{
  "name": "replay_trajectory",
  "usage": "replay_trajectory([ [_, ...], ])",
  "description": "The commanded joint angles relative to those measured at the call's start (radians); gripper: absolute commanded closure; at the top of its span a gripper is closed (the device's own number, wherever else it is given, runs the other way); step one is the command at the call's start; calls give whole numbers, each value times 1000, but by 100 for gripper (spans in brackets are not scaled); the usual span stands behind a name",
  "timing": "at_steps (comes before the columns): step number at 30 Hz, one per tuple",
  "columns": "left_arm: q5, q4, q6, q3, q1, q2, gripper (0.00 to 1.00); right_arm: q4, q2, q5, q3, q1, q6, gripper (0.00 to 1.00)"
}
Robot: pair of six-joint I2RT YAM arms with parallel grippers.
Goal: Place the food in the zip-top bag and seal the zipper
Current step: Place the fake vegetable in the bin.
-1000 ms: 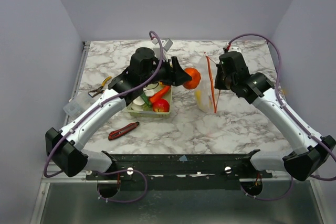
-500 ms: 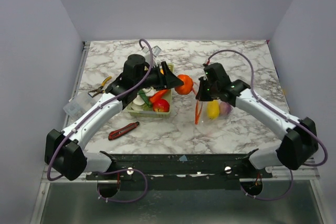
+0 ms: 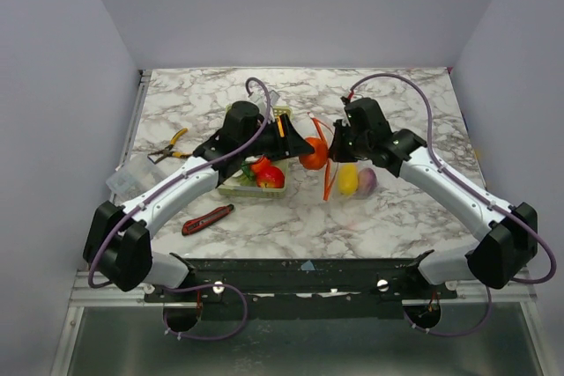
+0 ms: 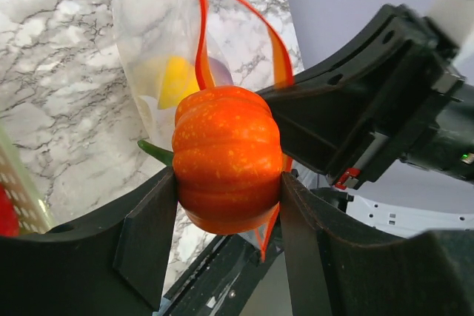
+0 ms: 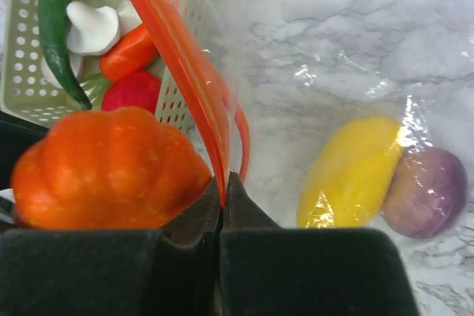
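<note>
**Top external.**
- Left claw (image 3: 310,149): clamped on a toy pumpkin (image 3: 314,158), orange, held over the worktop (image 3: 397,94) at the mouth of the zip-top bag (image 3: 359,189).
- Right claw (image 3: 336,145): pinching the zipper (image 3: 328,180) and holding that edge up.
- In the bag: one yellow piece (image 3: 349,180) and one purple piece (image 3: 368,180).
- Mesh basket (image 3: 227,189): left of the pumpkin, holds more food.
- Utility knife (image 3: 208,218) and pliers (image 3: 167,147): well apart from the bag.

**Left wrist.**
- Pumpkin (image 4: 226,157): gripped at its widest girth, one finger on each flank.
- Zipper strips: they part just behind the pumpkin's crown. Whether the pumpkin is past them cannot be told.
- Handling, as judged: hard, glossy, ribbed and light. It may pop free under a harder squeeze, so the hold at the girth suits.

**Right wrist.**
- Jaws: pressed together on one zipper strip, while the other loops free beside it.
- Pumpkin: just beside the mouth.
- Basket contents: green chilli (image 5: 55,31), white mushroom (image 5: 92,26), carrot (image 5: 129,53), red piece (image 5: 137,90).
- Handling, as judged: the bag film is thin, limp and slippery. The strip is its only stiff part and the place to hold. Sealing would need both strips pinched together from one end.
</note>
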Motion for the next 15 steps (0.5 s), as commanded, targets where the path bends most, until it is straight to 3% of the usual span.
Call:
replay_trajectory([
  [1,-19,16,11,59,-24,23,100,-92,-20,88,39,2,-34,99],
  [6,-289,-174,182,56,-11,-53,100,-162,-23,254,51,1,-64,99],
  [11,-511,-305,248,26,61,-28,100,-144,-46,227,43,1,-72,99],
  [15,-478,-392,256,80,131,121,100,-54,-94,124,-3,3,-52,99],
])
